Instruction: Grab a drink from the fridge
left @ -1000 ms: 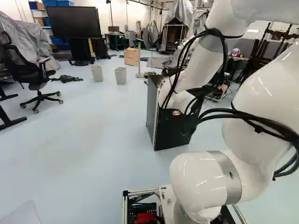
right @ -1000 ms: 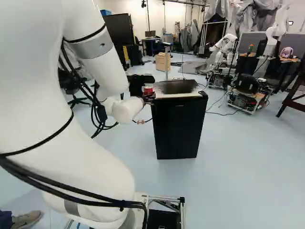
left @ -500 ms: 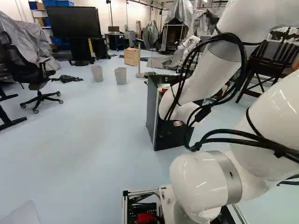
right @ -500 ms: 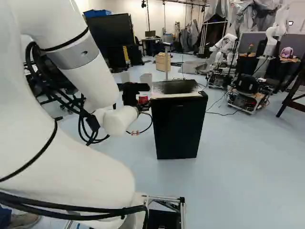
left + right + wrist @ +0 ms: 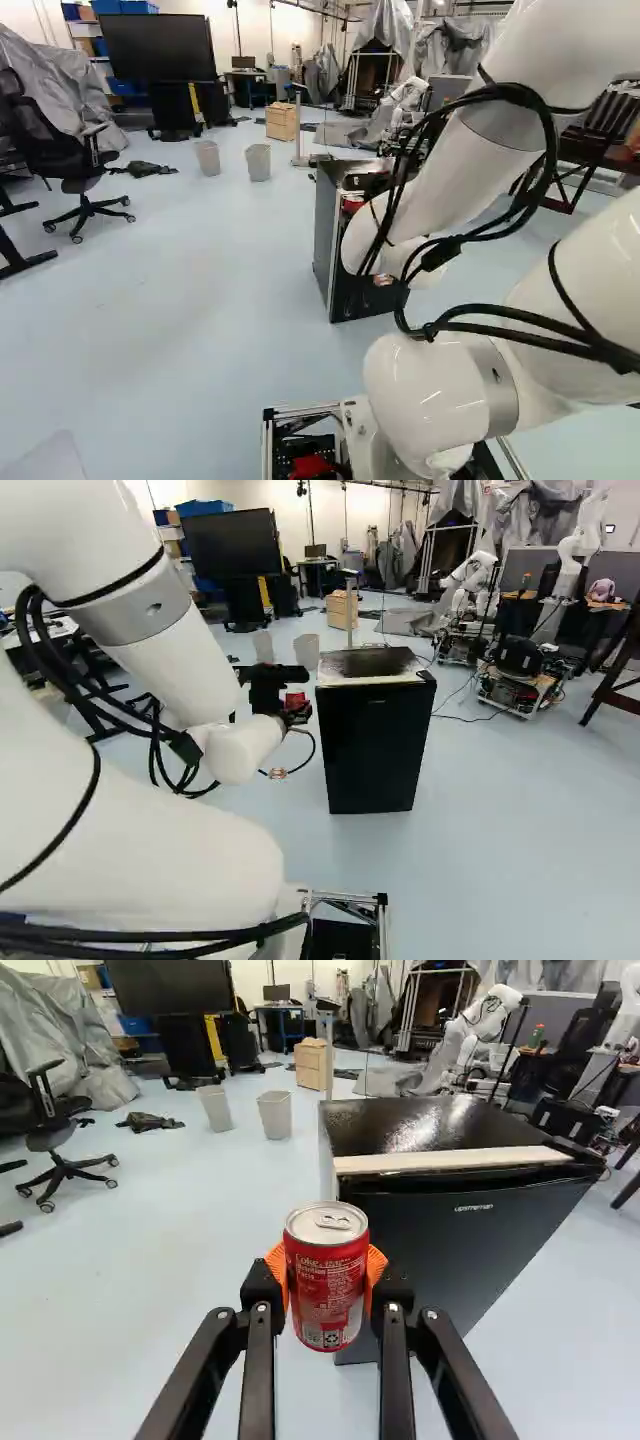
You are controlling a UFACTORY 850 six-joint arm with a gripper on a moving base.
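Since both orange pads (image 5: 275,1268) bear on the red can (image 5: 326,1300) from opposite sides, the gripper (image 5: 326,1268) is pinching it — around mid-body, can roughly upright, lid and pull tab (image 5: 333,1221) up. I'd treat it as full: some heft for its size, stiff ends, thin wall that dents if over-squeezed. Painted metal may be slick, more so if chilled and damp. Mid-wall is the right place to hold; stay off the tab, moderate force, smooth moves. Label facing the wrist camera: white lettering, a block of fine print, small marks low on the wall. Not transcribing it.

Can is up in the air, just left of the black fridge (image 5: 368,750) in the right base view. Fridge door (image 5: 500,1240) looks shut — can't be sure, the seam under the pale strip (image 5: 450,1160) is dark. Small pale wordmark (image 5: 473,1207) on the door. Farther back, two bins (image 5: 275,1115) with no print I can make out.
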